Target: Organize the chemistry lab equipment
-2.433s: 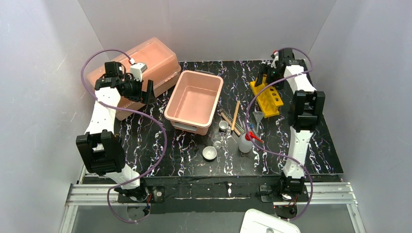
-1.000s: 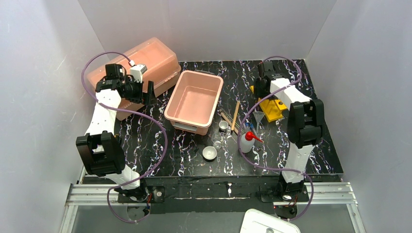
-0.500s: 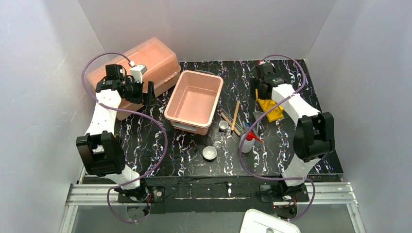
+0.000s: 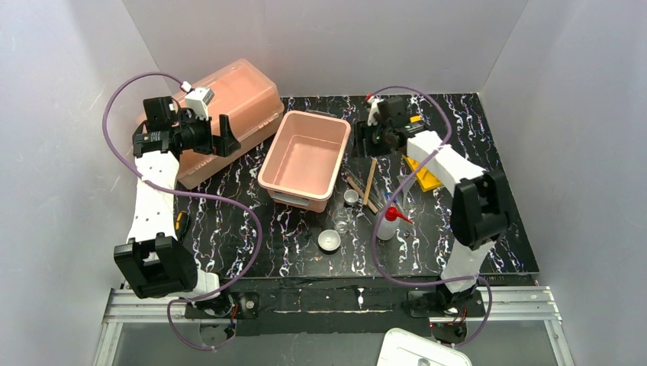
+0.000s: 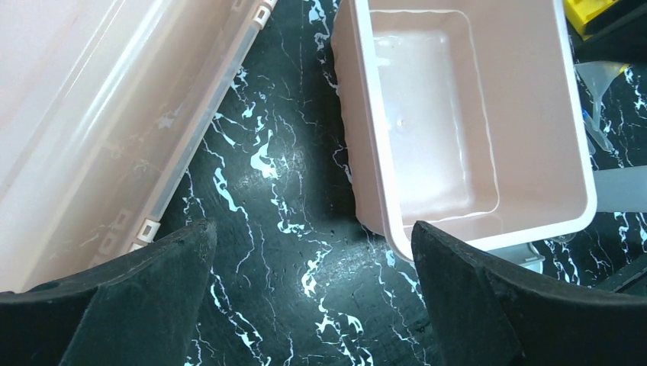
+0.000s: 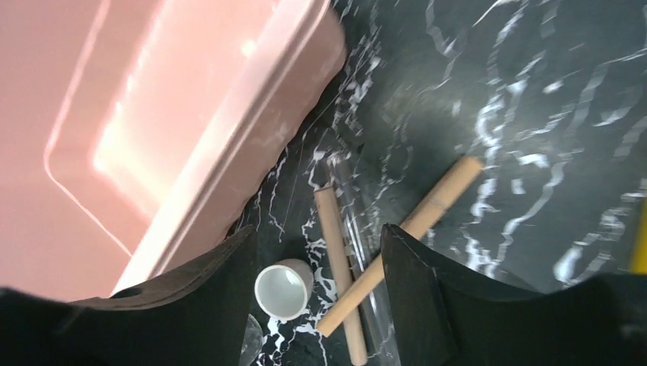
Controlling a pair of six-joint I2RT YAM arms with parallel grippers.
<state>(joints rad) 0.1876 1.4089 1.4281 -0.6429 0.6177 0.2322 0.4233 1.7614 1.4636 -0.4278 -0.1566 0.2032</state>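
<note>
Chemistry lab equipment (image 4: 351, 197) lay loose on the surface (image 4: 496, 221) beside the pink tub (image 4: 274, 148): wooden sticks (image 4: 371, 177), squeeze bottle (image 4: 386, 225), white dish (image 4: 329, 241).

Left wrist view: left gripper (image 5: 309, 244) spread, empty, between lidded box (image 5: 91, 114) and tub.

Right wrist view: right gripper (image 6: 317, 235) spread above the crossed sticks. Step judged: stick pickup. Next move calls for descent and closure.

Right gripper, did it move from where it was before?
Yes. The right gripper swung left, away from the yellow rack, and now hangs open beside the pink tub, above the wooden sticks.
</note>
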